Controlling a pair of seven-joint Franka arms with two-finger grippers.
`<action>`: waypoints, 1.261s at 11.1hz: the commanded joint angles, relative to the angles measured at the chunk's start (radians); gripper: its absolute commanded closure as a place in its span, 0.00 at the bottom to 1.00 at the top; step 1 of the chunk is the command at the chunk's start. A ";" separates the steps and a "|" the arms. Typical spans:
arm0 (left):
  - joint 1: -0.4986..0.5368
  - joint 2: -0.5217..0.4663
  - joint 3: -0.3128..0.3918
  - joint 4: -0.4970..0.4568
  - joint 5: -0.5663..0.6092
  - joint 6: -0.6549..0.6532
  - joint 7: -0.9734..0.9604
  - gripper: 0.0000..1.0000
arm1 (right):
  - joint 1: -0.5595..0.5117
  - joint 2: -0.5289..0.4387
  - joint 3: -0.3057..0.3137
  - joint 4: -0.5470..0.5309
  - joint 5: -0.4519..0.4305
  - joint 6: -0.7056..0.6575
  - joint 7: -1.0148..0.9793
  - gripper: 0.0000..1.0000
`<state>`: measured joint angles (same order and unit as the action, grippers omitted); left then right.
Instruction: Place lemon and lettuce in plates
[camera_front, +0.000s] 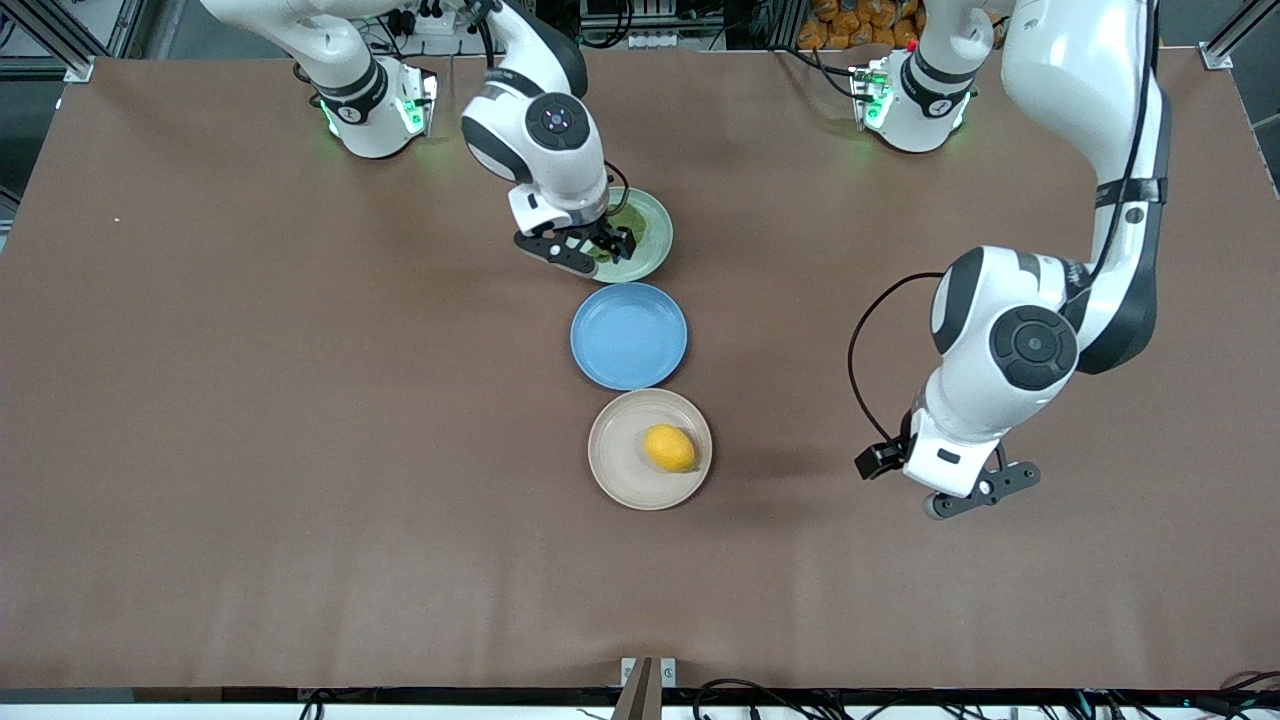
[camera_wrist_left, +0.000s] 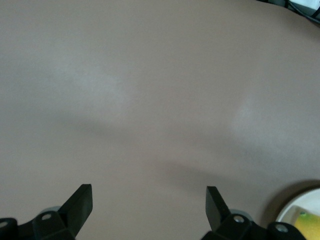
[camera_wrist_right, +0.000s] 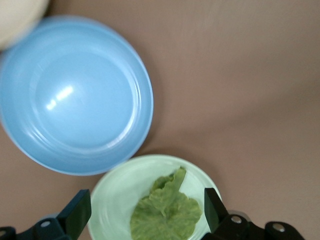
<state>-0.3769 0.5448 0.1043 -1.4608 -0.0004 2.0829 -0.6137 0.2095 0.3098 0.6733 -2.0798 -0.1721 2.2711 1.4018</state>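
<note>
The lemon (camera_front: 669, 447) lies in the beige plate (camera_front: 620, 475), the plate nearest the front camera; both show at a corner of the left wrist view, lemon (camera_wrist_left: 311, 226) and plate (camera_wrist_left: 289, 209). The lettuce (camera_wrist_right: 167, 212) lies flat in the mint green plate (camera_wrist_right: 117, 192), which in the front view (camera_front: 655, 235) is the plate farthest from the camera. My right gripper (camera_front: 598, 248) hangs open and empty well above that plate's edge, its fingers (camera_wrist_right: 79, 210) apart. My left gripper (camera_wrist_left: 149, 200) is open and empty over bare table toward the left arm's end (camera_front: 980, 492).
An empty blue plate (camera_front: 629, 335) sits between the mint and beige plates, and fills much of the right wrist view (camera_wrist_right: 75, 95). The three plates stand in a row down the middle of the brown table (camera_front: 300, 400).
</note>
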 joint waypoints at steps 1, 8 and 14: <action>0.060 -0.101 -0.017 -0.053 0.016 -0.143 0.070 0.00 | -0.055 -0.109 -0.030 0.090 -0.010 -0.141 -0.111 0.00; 0.186 -0.505 -0.067 -0.414 0.000 -0.198 0.275 0.00 | -0.107 -0.185 -0.228 0.334 0.000 -0.384 -0.654 0.00; 0.299 -0.530 -0.169 -0.273 -0.012 -0.184 0.272 0.00 | -0.140 -0.225 -0.466 0.481 0.118 -0.545 -1.050 0.00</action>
<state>-0.0767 0.0176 -0.0538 -1.8051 -0.0076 1.9029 -0.3591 0.0893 0.0890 0.2598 -1.6354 -0.0778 1.7685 0.4604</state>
